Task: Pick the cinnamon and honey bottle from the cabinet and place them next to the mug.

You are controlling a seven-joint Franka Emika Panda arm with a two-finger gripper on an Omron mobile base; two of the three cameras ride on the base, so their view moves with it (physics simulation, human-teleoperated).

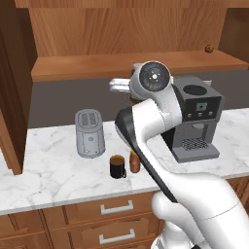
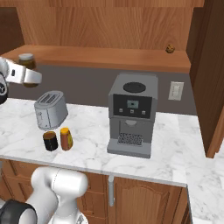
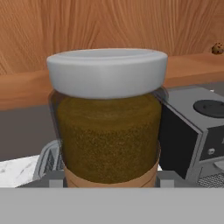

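Observation:
My gripper (image 2: 27,72) is shut on the cinnamon (image 3: 109,131), a brown jar with a pale grey lid. I hold it upright in the air, in front of the cabinet shelf (image 2: 109,57) and above the toaster. From the right base view the cinnamon (image 2: 27,61) hangs at the far left. Down on the marble counter stands the dark mug (image 1: 117,166) (image 2: 50,141). The amber honey bottle (image 1: 134,161) (image 2: 66,138) with its orange cap stands close beside it, on the coffee machine's side.
A grey toaster (image 1: 90,133) (image 2: 50,109) stands behind the mug. A grey coffee machine (image 1: 197,119) (image 2: 131,113) stands on the counter to the right. A small cookie (image 1: 209,48) (image 2: 169,48) lies at the shelf's right end. Drawers (image 1: 116,208) run below the counter.

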